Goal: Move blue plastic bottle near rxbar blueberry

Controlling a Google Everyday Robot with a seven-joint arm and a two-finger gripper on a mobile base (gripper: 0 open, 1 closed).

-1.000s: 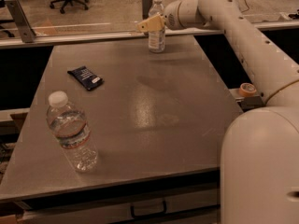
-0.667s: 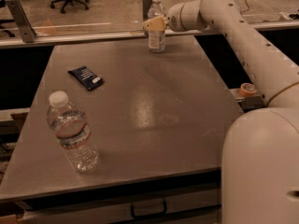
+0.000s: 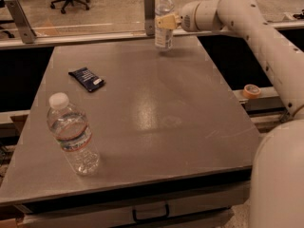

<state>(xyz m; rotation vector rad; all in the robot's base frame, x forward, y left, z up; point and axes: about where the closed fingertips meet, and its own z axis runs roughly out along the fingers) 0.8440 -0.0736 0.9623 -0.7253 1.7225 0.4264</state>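
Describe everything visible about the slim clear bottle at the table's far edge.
Slim, tall clear plastic bottle with a white cap and bluish-white label on its lower half. It stands upright near the grey table's far edge. The end effector is at its midsection, reaching from image right; whether it grips is unclear.

arm point(image 3: 259, 30): smooth off-white tubular links, joined by rounded housings | wrist: a dark round mark is seen on the cylinder, possibly a vent | gripper point(image 3: 164, 22): pale tan fingers point(image 3: 169, 21), closed on the blue plastic bottle point(image 3: 164, 38) at the table's point(image 3: 142, 127) far edge | base point(image 3: 280, 175): a broad white rounded shell
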